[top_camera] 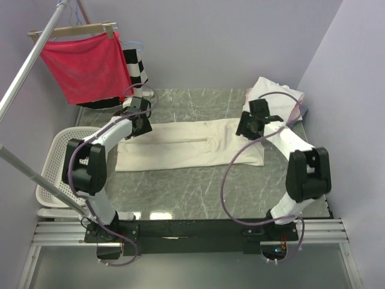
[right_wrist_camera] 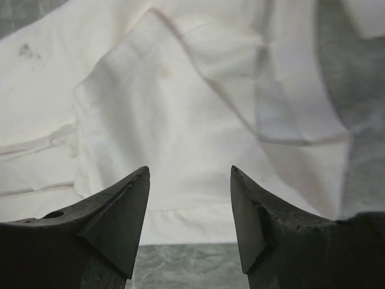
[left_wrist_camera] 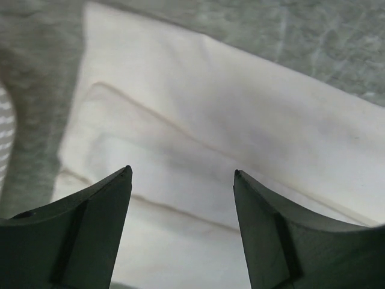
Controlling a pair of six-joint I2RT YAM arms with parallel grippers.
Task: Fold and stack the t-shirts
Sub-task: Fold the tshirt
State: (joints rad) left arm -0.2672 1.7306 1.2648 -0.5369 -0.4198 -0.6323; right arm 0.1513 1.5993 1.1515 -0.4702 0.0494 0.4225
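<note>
A cream t-shirt [top_camera: 189, 146] lies folded into a long band across the middle of the table. My left gripper [top_camera: 137, 123] is open above its left end; in the left wrist view the folded cloth [left_wrist_camera: 198, 138] lies between and beyond my spread fingers [left_wrist_camera: 96, 235]. My right gripper [top_camera: 248, 124] is open above the band's right end; the right wrist view shows the shirt's hem and folds [right_wrist_camera: 180, 120] past my fingers [right_wrist_camera: 120, 217]. A heap of more t-shirts [top_camera: 278, 96], white with a bit of pink and blue at its edge, lies at the back right corner.
A white slatted basket [top_camera: 55, 168] stands off the table's left side. A red cloth on a hanger [top_camera: 84, 63] and a black-and-white garment [top_camera: 135, 65] hang at the back left from a metal rail [top_camera: 30, 66]. The grey marble table [top_camera: 198, 192] shows in front of the shirt.
</note>
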